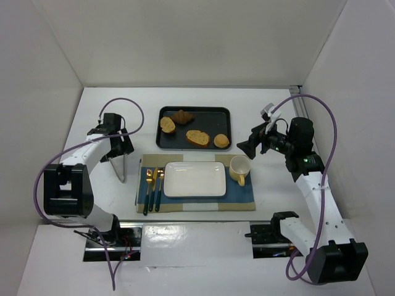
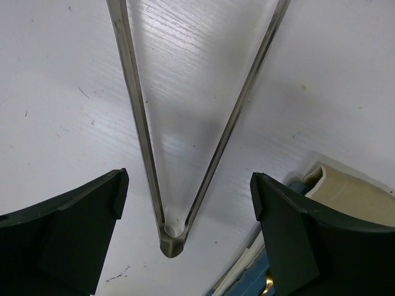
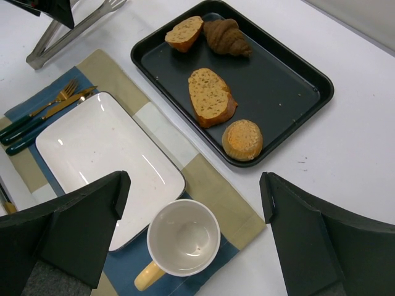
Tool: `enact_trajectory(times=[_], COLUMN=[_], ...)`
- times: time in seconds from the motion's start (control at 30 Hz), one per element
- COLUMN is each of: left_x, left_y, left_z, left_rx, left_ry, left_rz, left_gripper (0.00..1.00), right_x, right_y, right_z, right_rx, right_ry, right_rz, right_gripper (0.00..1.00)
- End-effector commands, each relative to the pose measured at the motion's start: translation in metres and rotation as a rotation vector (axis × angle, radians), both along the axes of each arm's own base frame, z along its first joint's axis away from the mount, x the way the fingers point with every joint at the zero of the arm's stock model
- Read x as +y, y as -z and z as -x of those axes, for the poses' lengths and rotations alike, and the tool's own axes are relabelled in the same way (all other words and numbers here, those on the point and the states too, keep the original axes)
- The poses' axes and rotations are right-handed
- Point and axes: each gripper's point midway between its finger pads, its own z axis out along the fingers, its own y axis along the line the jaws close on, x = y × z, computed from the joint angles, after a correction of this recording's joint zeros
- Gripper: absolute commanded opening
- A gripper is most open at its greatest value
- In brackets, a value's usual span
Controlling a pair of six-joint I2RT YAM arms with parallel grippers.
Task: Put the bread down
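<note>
**A:** White table (image 1: 203, 98), white walls on three sides. Where is the bread?

**B:** The bun (image 3: 242, 139) sits in the near right corner of the black tray (image 3: 278, 80), just beside the toasted slice (image 3: 212, 97) and close to the rim. Nothing touches it.

**A:** And the arms?

**B:** The right gripper (image 3: 194, 185) hangs above the table, right of the tray. Its jaws are wide apart and empty, and its camera is tilted at the tray. The left gripper (image 2: 188, 191) is well apart on the left, jaws spread and straddling the hinged end of the steel tongs (image 2: 173, 240) lying on the table. Neither finger looks to touch them.

**A:** Why the tongs?

**B:** My guess is they are meant to lift the bun and carry it to the white plate (image 1: 194, 179), which lies bare on the placemat (image 1: 244, 194) just near of the tray.

**A:** Room to work?

**B:** It is open above the bun. The raised rim hems it on two sides and the slice on a third, so coming from above suits best. The yellow cup (image 3: 184, 237) stands just right of the plate, near that corner, and a low path could clip it.
</note>
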Motion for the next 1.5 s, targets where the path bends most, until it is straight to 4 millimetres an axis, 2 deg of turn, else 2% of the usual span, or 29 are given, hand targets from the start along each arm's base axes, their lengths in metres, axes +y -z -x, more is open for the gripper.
enact_trajectory(times=[0.0,0.27,0.73,1.2,1.3,1.37,1.4,1.47], left_x=[0.008,0.018,0.007,0.011,0.009,0.007,0.007,0.005], left_y=[-0.004,0.006,0.027,0.052,0.058,0.058,0.062,0.062], left_z=[-0.007,-0.001,-0.002,0.001,0.002,0.002,0.006,0.005], left_rx=[0.008,0.02,0.068,0.145,0.161,0.159,0.179,0.179], left_ry=[0.018,0.004,0.067,0.073,0.073,0.077,0.076,0.091], left_rz=[-0.036,-0.027,0.044,0.101,0.127,0.137,0.14,0.149], left_gripper=[0.99,0.99,0.96,0.94,0.88,0.79,0.71,0.65], right_x=[0.0,0.0,0.0,0.0,0.0,0.0,0.0,0.0], right_y=[-0.02,-0.02,-0.02,-0.022,-0.022,-0.022,-0.022,-0.022], right_z=[0.002,0.002,0.002,0.003,0.003,0.003,0.003,0.003], right_rx=[-0.059,-0.059,-0.059,-0.068,-0.068,-0.068,-0.068,-0.068], right_ry=[-0.013,-0.013,-0.013,-0.013,-0.013,-0.013,-0.013,-0.013], right_rz=[-0.001,-0.001,-0.001,-0.001,-0.001,-0.001,-0.001,-0.001], right_gripper=[1.0,1.0,1.0,1.0,1.0,1.0,1.0,1.0])
